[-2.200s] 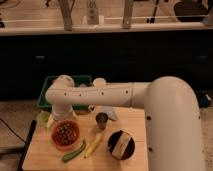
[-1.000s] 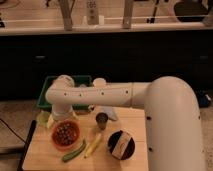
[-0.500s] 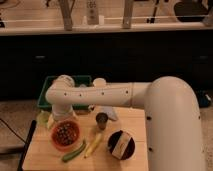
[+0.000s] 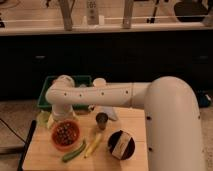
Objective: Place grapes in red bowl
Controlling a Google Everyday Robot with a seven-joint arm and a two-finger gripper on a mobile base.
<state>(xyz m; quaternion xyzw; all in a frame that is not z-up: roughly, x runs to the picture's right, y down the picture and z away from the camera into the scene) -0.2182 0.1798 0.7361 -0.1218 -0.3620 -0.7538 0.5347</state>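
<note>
Grapes [image 4: 65,134] sit inside the red bowl [image 4: 65,146] at the lower left of the frame, with the gripper [image 4: 64,118] directly above them at the end of the white arm [image 4: 107,95]. Its jaws are released. If it still gripped the bunch, lifting away could drag the fruit out or tip the bowl toward the green pod [image 4: 73,152] just beside it.

One pincer [image 4: 64,118], one red bowl [image 4: 65,135], one black bowl [image 4: 121,144]
</note>
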